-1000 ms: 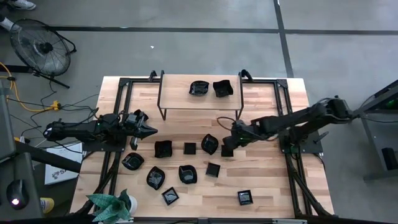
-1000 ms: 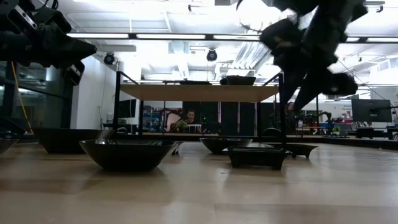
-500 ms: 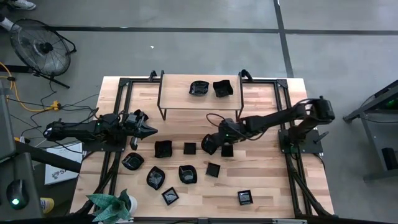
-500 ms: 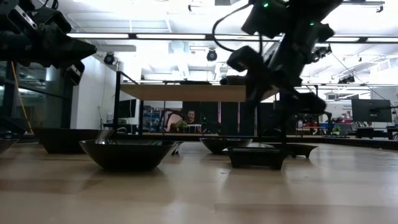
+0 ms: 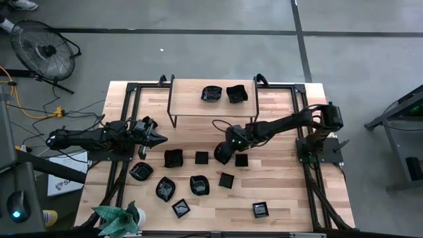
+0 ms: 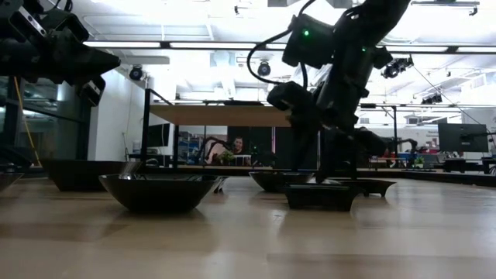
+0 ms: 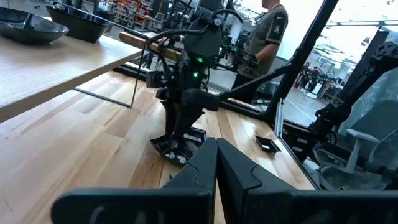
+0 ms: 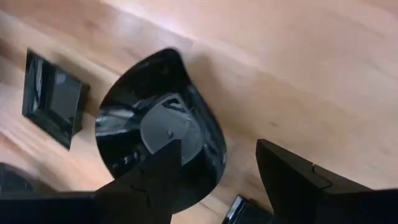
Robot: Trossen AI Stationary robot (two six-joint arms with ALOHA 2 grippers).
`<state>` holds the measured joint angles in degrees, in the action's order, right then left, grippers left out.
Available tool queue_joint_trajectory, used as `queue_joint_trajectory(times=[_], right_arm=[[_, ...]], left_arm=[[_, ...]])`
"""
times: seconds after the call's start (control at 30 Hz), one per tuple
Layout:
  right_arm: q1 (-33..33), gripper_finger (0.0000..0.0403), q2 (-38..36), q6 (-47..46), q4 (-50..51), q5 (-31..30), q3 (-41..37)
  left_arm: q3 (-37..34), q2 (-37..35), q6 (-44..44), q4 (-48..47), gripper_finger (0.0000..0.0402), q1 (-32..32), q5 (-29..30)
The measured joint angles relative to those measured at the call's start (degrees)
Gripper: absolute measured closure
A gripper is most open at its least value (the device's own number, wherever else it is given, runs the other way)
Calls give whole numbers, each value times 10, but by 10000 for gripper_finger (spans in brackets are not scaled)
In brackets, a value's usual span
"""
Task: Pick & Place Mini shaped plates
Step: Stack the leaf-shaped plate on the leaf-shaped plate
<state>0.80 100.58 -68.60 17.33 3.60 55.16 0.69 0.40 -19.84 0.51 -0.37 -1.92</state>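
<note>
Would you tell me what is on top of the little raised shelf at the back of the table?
Two black plates sit side by side on the shelf. Whatever lies on the table beneath its board is covered in the high view.

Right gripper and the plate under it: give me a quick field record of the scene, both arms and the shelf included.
right gripper: open, over the table's middle, one finger over the plate's rim
target plate: leaf-like black plate, resting on the table, not lifted
neighbour: small square plate just beside it
left gripper: shut, empty, waiting at the table's left side
shelf: holds two black plates
plates on table: ten in the high view
</note>
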Motion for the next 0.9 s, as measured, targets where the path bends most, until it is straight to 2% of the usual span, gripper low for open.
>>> queue_joint_trajectory(times=[0.3,0.67,0.9], right_arm=[[0,230,8,45,-9,7,0],[0,306,8,59,-9,7,0],[0,341,8,61,-9,7,0]], left_arm=[[0,0,0,0,400,0,0],[0,0,0,0,400,0,0],[0,0,0,0,400,0,0]])
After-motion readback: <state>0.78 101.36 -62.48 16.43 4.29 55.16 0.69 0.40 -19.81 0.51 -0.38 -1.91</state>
